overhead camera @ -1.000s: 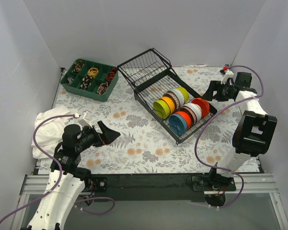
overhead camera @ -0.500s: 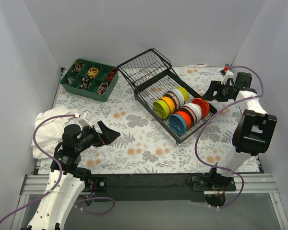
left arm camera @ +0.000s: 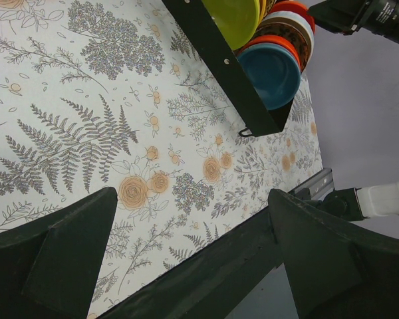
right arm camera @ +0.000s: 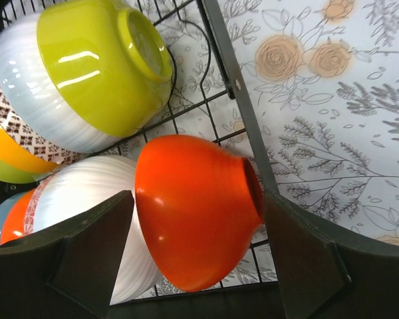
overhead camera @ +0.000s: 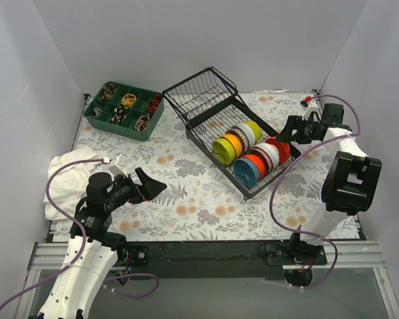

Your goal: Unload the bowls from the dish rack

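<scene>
Orange bowl [right arm camera: 186,219] (in dish rack [right arm camera: 234,83]) faces the spread right gripper [right arm camera: 198,199].

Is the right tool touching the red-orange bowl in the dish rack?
Cannot tell. In the right wrist view the right tool straddles the red-orange bowl, its fingers meeting the bowl's outline, but neither contact nor gap shows plainly.

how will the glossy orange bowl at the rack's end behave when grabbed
The glossy orange bowl shows sharp highlights, so probably slippery. It looks rigid, likely keeping shape when squeezed. Standing on edge against the white ribbed bowl, it may tip or roll once freed.
</scene>
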Motion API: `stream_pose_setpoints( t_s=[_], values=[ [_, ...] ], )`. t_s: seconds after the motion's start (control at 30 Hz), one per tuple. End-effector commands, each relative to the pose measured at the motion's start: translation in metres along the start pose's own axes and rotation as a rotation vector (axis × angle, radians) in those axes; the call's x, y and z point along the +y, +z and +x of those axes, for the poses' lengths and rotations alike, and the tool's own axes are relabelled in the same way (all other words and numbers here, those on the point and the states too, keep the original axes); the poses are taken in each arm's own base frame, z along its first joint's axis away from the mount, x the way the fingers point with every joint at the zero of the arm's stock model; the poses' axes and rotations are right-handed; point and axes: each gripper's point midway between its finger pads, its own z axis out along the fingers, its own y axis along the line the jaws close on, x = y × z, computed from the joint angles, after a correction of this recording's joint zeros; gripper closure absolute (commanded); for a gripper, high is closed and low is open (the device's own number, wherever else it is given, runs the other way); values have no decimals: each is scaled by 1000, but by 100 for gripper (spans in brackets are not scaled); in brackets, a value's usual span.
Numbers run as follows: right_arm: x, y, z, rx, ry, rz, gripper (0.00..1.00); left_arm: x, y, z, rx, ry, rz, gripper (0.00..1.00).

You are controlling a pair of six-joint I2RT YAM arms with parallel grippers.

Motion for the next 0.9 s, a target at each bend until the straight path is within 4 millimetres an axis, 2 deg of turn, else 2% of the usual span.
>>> stream_pose_setpoints(
  t_s=[0.0,0.2,0.63,0.73,0.87],
  values=[
    [2,8,19,40,-27,-7,14,-4,0,-1,-6,24,25,2],
    [7,9,26,52,-30,-18,14,-5,-1,-1,-11,28,29,2],
    [23,18,25,66,-83,-65,16,-6,-1,-1,-10,28,34,2],
    [24,18,24,69,-94,-69,19,-5,-1,-1,-9,28,32,2],
    [27,17,24,70,-103,-69,31,-6,-1,-1,-9,30,35,2]
  ],
)
